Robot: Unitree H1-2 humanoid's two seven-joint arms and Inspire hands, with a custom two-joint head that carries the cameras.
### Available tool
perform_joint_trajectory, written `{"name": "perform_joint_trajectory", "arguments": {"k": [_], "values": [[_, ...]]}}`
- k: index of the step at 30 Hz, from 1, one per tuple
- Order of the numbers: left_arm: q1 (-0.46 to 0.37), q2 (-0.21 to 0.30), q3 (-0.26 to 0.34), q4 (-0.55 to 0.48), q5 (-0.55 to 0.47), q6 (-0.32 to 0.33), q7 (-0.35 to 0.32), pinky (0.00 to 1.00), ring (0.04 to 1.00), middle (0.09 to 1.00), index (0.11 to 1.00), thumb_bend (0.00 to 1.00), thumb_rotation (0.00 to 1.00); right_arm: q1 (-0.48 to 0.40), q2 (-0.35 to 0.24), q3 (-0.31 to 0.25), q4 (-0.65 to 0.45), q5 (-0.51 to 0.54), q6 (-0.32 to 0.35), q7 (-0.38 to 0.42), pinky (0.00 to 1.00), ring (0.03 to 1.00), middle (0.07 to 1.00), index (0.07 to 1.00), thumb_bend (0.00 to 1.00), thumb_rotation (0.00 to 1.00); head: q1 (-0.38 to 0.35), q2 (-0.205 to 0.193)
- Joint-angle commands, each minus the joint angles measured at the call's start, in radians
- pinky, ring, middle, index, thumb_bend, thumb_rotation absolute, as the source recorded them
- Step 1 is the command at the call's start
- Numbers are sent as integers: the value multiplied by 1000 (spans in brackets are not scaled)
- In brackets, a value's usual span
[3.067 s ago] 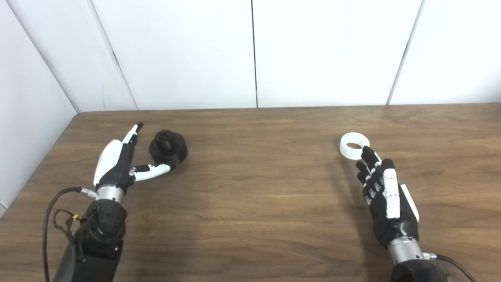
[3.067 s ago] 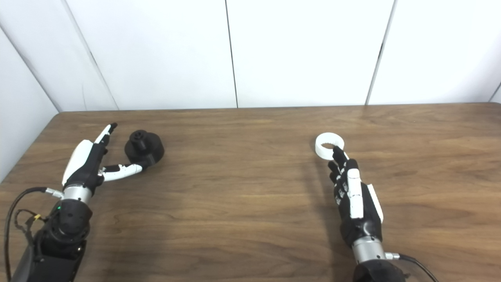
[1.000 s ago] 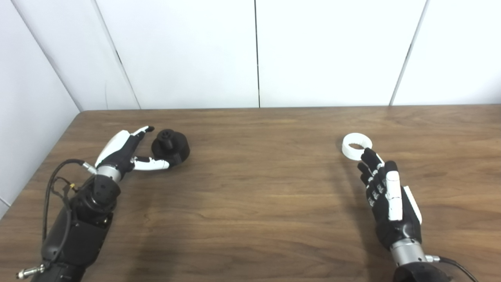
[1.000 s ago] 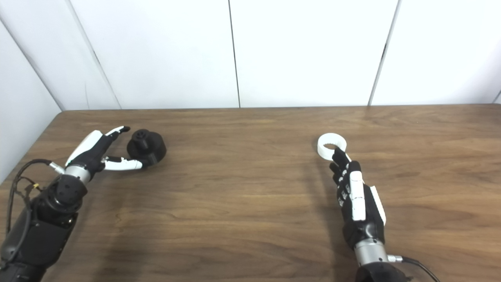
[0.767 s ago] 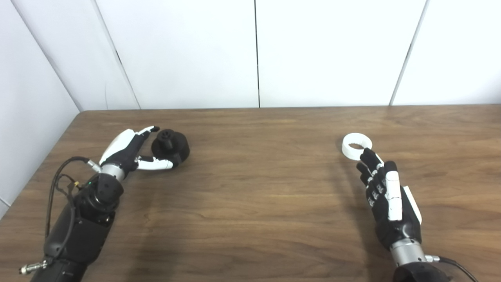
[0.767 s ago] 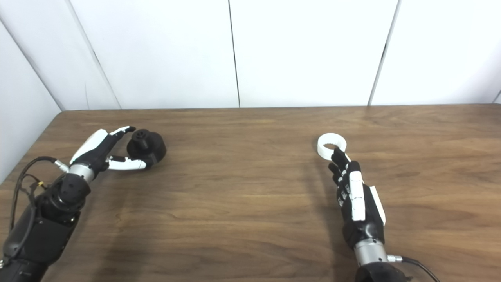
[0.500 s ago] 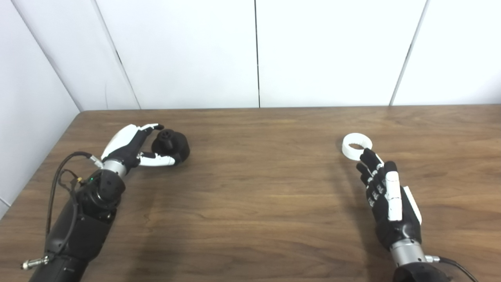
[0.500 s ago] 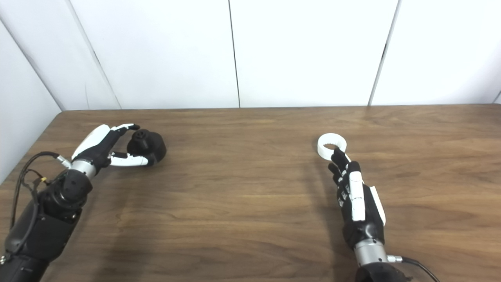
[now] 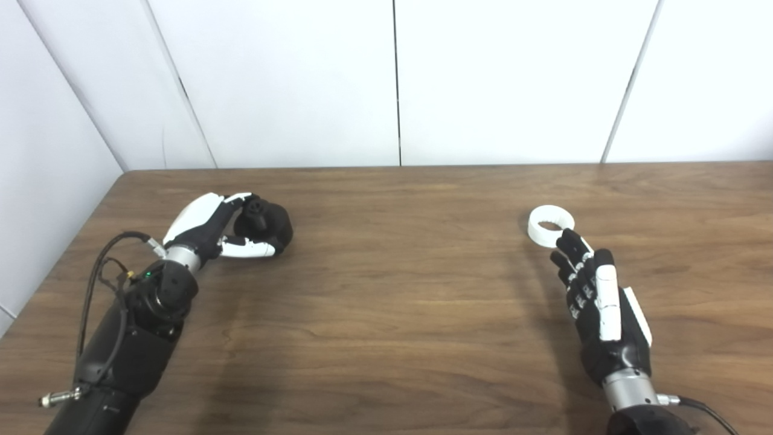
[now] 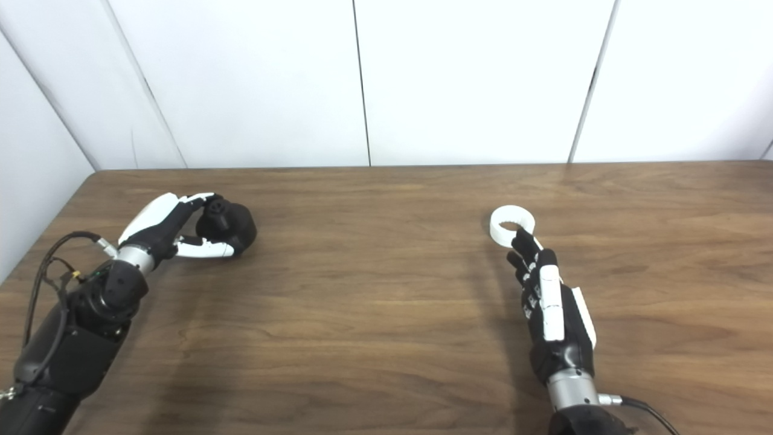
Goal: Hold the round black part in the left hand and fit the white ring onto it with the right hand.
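Left hand [image 9: 208, 226]: partly curled around the round black part [image 9: 264, 220]; fingers [image 9: 237, 199] reach around the part's far left side, behind the raised hub, thumb [image 9: 249, 249] lies along its near side; both touch it, but the part rests on the worktop and whether the grip is firm cannot be told.
Right hand [image 9: 595, 302]: fingers extended and close together, holding nothing; fingertips [image 9: 566, 238] reach the near edge of the white ring [image 9: 548, 225], touching or just short of it, which cannot be told.
Round black part: one; squat cylinder with a smaller hub on top; well apart from the white ring, far to its left, near the worktop's left rear corner.
White ring: one; lies flat, opening upward, on the right half of the worktop, just beyond the right hand.
Worktop [image 9: 386, 290]: one; dark wood grain, carries both parts.
Wall panels [image 9: 398, 78]: white, behind the white ring, with vertical seams.
Cables [image 9: 102, 278]: black, looped beside the left forearm, far left of the white ring.
Count: two hands, one black part, one ring.
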Motion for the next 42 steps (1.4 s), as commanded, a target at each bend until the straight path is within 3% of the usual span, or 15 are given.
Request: {"name": "perform_joint_trajectory", "arguments": {"k": [1,5,10,18,31,42], "values": [[-55,29,10,-11,12,-25,29,883,991,920,871,1000,385,5,1,2,-41,6,-50,12,1000,935,930,909,568,1000,0,0],[-58,21,11,-8,14,0,21,883,997,927,876,1000,345,3,-1,2,-44,4,-46,13,1000,935,931,911,562,1000,2,1],[-58,21,-3,-21,32,38,0,892,1000,950,892,1000,370,2,-4,1,-52,6,-39,15,1000,936,935,913,556,1000,4,2],[-60,23,-8,3,24,7,15,871,1000,936,871,997,365,3,-6,-4,-61,21,-34,21,1000,939,939,914,560,1000,5,3],[-58,25,-23,7,48,34,10,850,1000,941,877,1000,395,5,-16,-4,-67,31,-35,32,1000,951,943,917,572,1000,5,4],[-51,23,-19,5,38,14,26,843,995,933,804,958,351,7,-17,-12,-74,45,-32,44,1000,958,944,914,579,1000,6,9]]}}
